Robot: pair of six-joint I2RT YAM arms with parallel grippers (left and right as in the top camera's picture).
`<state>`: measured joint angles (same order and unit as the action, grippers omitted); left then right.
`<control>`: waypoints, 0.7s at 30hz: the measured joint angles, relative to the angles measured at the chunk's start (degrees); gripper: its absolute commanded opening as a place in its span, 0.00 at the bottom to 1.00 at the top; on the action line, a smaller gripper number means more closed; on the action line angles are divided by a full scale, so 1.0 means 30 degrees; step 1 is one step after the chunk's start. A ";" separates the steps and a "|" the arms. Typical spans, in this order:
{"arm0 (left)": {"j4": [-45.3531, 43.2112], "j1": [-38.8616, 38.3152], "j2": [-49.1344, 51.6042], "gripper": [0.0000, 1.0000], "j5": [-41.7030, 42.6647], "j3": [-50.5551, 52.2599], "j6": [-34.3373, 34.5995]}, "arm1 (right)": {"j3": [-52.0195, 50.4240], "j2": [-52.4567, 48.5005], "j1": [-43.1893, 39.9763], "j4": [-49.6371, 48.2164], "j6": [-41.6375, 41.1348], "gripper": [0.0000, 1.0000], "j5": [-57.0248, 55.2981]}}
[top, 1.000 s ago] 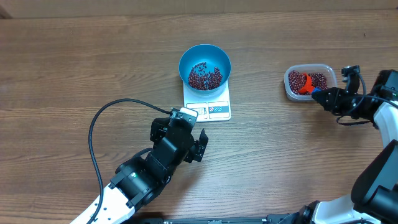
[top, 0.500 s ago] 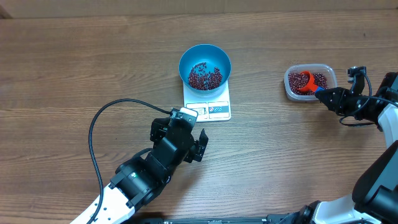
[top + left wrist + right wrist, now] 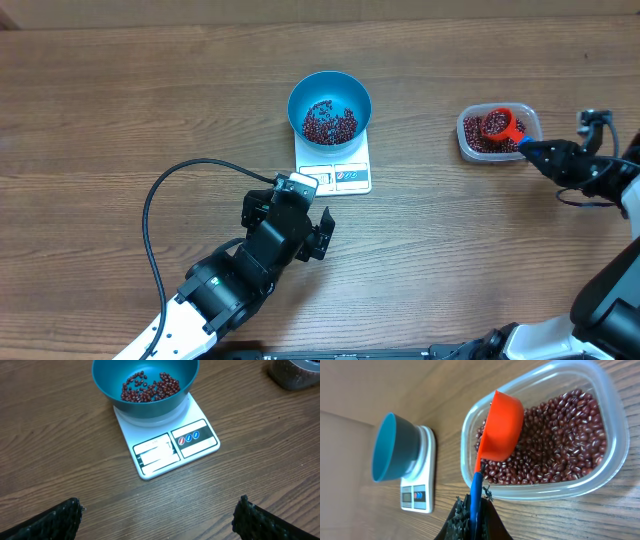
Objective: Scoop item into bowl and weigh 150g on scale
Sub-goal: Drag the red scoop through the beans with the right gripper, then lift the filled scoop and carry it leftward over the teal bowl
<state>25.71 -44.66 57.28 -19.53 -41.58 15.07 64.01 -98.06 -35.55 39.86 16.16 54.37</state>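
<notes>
Two lots of dark red beans [image 3: 330, 123] show in the overhead view. One is a shallow layer in the blue bowl [image 3: 330, 88], which sits on the white scale [image 3: 335, 178] at upper centre. The other is a fuller lot in the clear tub [image 3: 463, 140] at upper right. The right gripper [image 3: 474, 510] is pinched onto the blue handle of the orange scoop [image 3: 502, 425] (its cup is over the tub's beans). The left gripper [image 3: 157, 520], jaws spread wide and holding nothing, hovers just below the scale, near lower centre.
</notes>
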 measured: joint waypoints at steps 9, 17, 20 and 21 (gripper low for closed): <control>-0.0007 0.0000 0.0000 1.00 0.0000 0.0000 0.0000 | 0.0000 0.0000 -0.1086 0.0087 -0.0852 0.04 0.2047; 0.0000 0.0000 0.0000 0.99 0.0000 0.0000 0.0000 | 0.0000 0.0000 -0.1151 0.0080 -0.1683 0.04 0.4364; -0.0007 0.0000 0.0000 1.00 0.0000 0.0000 0.0000 | 0.0000 0.0000 -0.1151 0.0066 -0.1982 0.04 0.5151; 0.0000 0.0000 0.0000 1.00 0.0000 0.0000 0.0000 | 0.0000 0.0000 -0.1151 0.0051 -0.2040 0.04 0.5552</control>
<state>25.71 -44.66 57.28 -19.53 -41.58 15.07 64.01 -98.06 -39.00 40.01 10.04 71.02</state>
